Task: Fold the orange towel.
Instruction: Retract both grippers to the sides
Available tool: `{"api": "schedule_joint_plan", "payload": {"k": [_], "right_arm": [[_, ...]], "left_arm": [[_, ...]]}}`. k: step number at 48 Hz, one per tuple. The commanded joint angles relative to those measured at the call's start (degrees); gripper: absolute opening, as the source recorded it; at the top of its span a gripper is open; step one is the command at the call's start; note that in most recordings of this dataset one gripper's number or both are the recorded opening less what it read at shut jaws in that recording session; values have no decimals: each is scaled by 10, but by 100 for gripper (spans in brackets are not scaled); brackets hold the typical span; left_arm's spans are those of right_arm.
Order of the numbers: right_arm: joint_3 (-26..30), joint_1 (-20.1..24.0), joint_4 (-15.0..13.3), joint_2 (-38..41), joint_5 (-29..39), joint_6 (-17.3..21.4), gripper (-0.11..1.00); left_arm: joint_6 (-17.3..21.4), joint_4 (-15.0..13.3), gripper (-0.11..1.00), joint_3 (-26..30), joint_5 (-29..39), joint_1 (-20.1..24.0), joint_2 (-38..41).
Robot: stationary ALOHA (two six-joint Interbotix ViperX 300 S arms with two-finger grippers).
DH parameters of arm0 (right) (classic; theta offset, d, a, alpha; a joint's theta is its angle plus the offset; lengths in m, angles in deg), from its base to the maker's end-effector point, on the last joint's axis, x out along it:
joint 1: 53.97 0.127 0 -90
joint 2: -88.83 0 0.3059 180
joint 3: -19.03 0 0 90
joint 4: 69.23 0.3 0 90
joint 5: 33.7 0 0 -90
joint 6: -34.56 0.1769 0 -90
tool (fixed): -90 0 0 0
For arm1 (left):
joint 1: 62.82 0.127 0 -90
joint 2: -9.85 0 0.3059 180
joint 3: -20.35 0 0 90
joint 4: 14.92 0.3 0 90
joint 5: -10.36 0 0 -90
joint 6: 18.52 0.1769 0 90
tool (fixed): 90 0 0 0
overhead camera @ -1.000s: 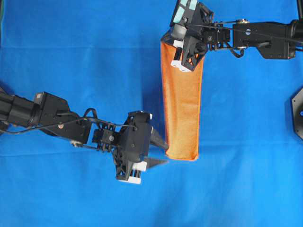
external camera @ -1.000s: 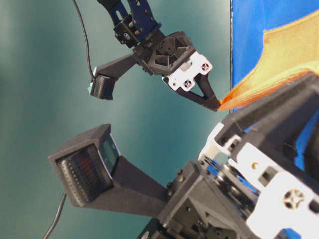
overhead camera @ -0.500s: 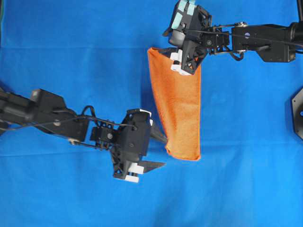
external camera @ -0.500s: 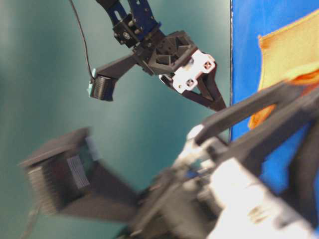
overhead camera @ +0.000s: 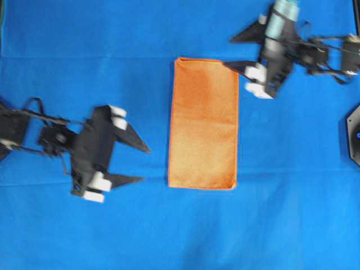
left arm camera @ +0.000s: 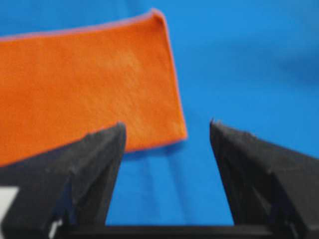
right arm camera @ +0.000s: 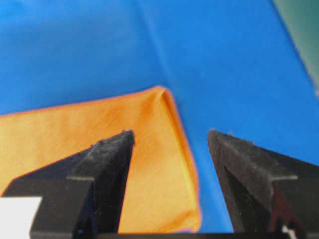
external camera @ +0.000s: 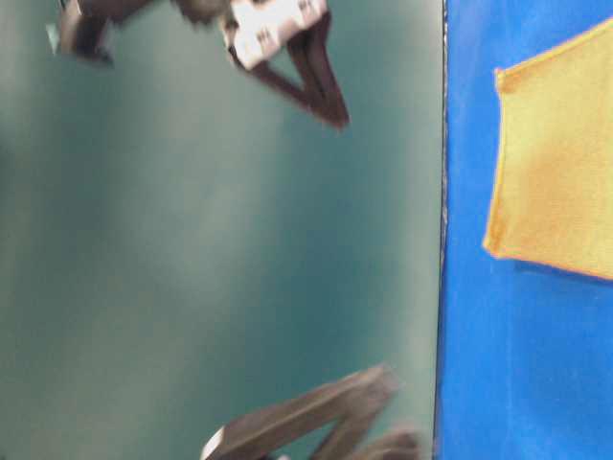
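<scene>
Overhead exterior shows one orange towel (overhead camera: 203, 124) and two grippers on a blue cloth (overhead camera: 112, 45) that covers the table. The towel lies flat as a tall folded rectangle at the centre of the view, its long axis running from 12 o'clock to 6 o'clock. The left gripper (overhead camera: 138, 165) sits at about 9 o'clock from the towel, jaws spread apart and holding nothing, well clear of the fabric. The right gripper (overhead camera: 233, 52) hangs at roughly 1 o'clock near the towel's top right corner, jaws likewise spread and empty (both arms are blurred in this view).
</scene>
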Motion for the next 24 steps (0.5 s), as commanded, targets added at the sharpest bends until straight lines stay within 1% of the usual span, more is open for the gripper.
{"api": "schedule_joint_plan", "payload": {"k": [1, 7, 13, 20, 24], "right_arm": [[-32, 16, 12, -61, -22, 6, 62], [-82, 35, 21, -125, -47, 19, 62], [-127, 41, 29, -172, -80, 35, 61], [-173, 41, 38, -194, -122, 44, 61], [-187, 41, 43, -193, -140, 44, 61]], "left_arm": [[2, 1, 61, -27, -45, 18, -44], [2, 0, 61, -82, -103, 46, -97], [2, 1, 61, -132, -146, 65, -151], [-4, 0, 61, -184, -178, 90, -189], [-8, -1, 61, -207, -192, 101, -201]]}}
